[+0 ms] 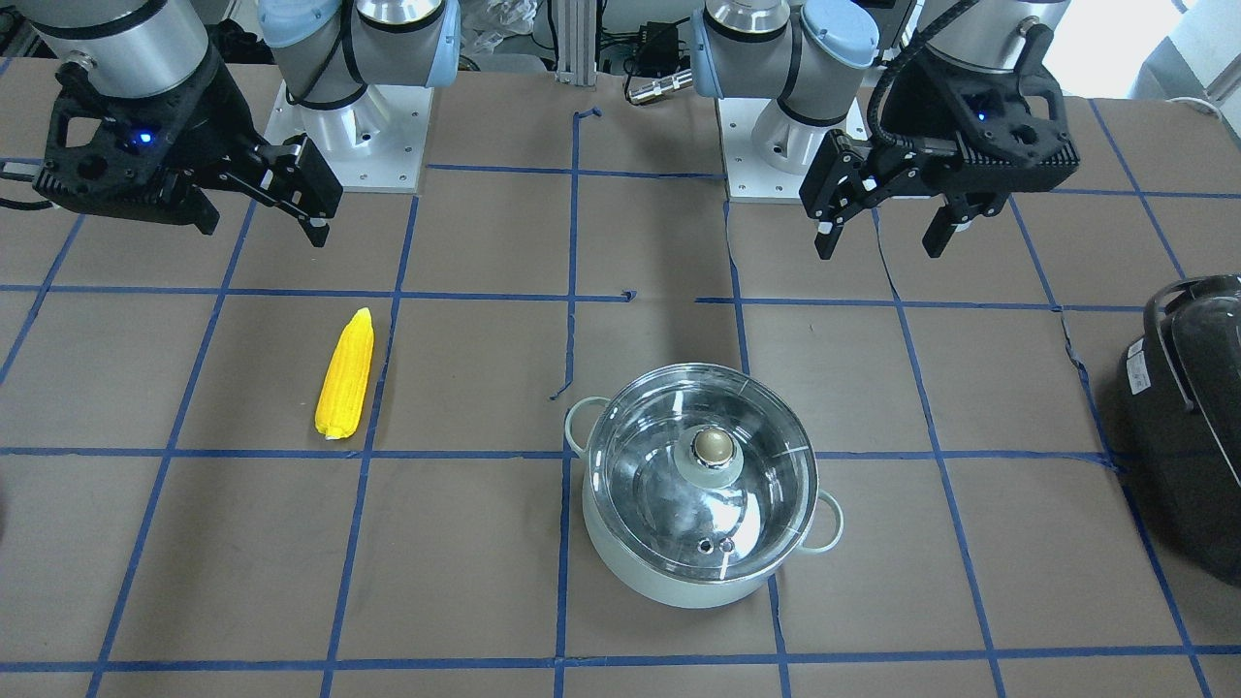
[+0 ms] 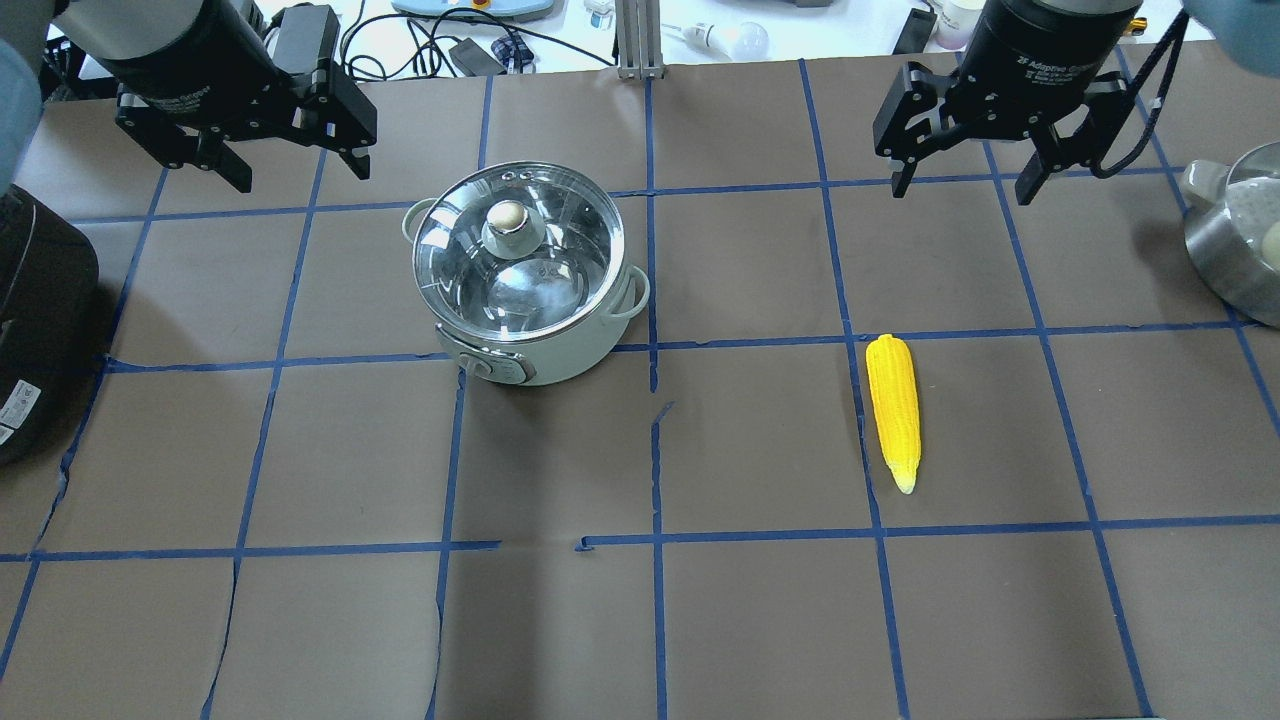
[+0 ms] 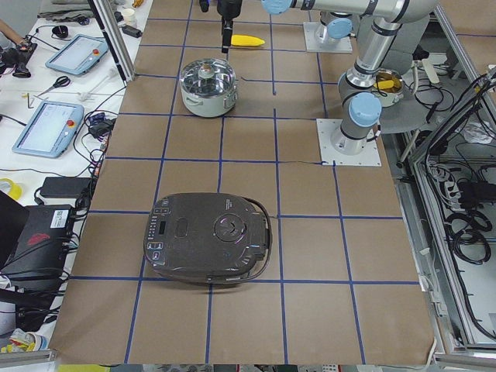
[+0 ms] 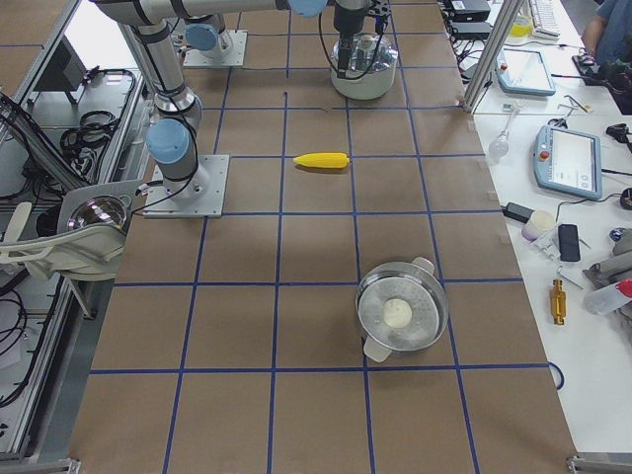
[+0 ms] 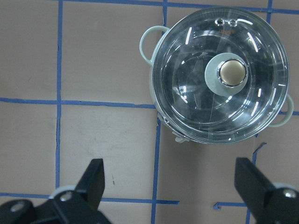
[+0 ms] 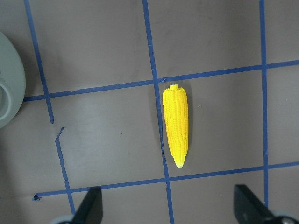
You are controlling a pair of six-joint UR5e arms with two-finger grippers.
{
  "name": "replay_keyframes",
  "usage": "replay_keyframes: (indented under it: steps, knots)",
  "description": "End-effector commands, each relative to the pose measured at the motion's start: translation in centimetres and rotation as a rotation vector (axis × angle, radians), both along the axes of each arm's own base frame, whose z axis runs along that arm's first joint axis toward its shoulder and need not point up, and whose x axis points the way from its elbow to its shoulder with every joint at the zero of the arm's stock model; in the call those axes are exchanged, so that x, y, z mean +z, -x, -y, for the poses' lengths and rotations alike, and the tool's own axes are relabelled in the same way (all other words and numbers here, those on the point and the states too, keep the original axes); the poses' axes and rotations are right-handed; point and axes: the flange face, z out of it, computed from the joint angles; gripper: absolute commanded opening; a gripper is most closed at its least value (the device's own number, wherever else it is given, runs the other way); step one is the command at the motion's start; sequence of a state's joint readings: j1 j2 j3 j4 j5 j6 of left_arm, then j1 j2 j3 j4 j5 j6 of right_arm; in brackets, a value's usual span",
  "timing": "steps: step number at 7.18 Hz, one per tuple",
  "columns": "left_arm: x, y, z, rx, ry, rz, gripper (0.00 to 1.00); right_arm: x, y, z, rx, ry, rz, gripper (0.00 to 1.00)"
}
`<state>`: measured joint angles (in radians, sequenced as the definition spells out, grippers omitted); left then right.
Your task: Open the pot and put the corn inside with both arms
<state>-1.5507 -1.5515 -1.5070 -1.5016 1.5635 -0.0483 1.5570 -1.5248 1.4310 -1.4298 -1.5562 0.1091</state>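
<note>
In the front-facing view the pot (image 1: 669,577) stands a little right of centre in the lower half, on the brown-papered table (image 1: 485,242). The left gripper (image 1: 882,247) hangs at upper right, well apart from the pot, its jaws spread and empty. The corn (image 1: 346,375) lies flat at left of centre, on the side where the right gripper (image 1: 257,223) hangs at upper left, also spread and empty. This split looks deliberate, since each arm has its own thing on its own side, the lid for one and the cob for the other.

In the overhead view the pot sits at upper left of centre and the corn at right of centre, well apart. The glass lid (image 2: 545,295) rests closed on the rim. Neither gripper touches anything.

The exterior left view shows the pot and corn small at the top. A black appliance (image 3: 208,238) fills the middle and seems to have no part in the job.

In the exterior right view the corn lies in the upper middle, and the pot is at the top edge, partly behind an arm. A steel pan (image 4: 400,316) sits at lower centre.

The left wrist view looks straight down with the pot at upper right. It has a pale mint wall, two loop handles and shiny steel showing through the clear lid. The brass-coloured knob (image 5: 232,73) is in the middle of the lid. The fingers (image 5: 93,179) show at the lower corners, wide apart. The knob is small and round, so the jaws probably need centring over it.

In the right wrist view the corn is at centre, bright yellow with rowed kernels. It tapers toward the bottom of the frame and lies along a blue tape line. The black fingertips at the bottom corners are apart.
</note>
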Motion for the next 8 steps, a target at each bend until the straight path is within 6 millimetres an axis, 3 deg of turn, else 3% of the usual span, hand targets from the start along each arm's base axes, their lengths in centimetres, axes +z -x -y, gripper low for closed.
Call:
replay_keyframes:
  steps: [1, 8]
  knots:
    - [-0.2, 0.0, -0.2, -0.009, -0.019, 0.007, 1.00, -0.3, 0.0, 0.1, -0.002, -0.005, 0.004, 1.00]
    - [-0.5, -0.1, 1.1, -0.011, -0.013, 0.015, 1.00, -0.5, 0.0, 0.2, 0.000, -0.009, -0.004, 1.00]
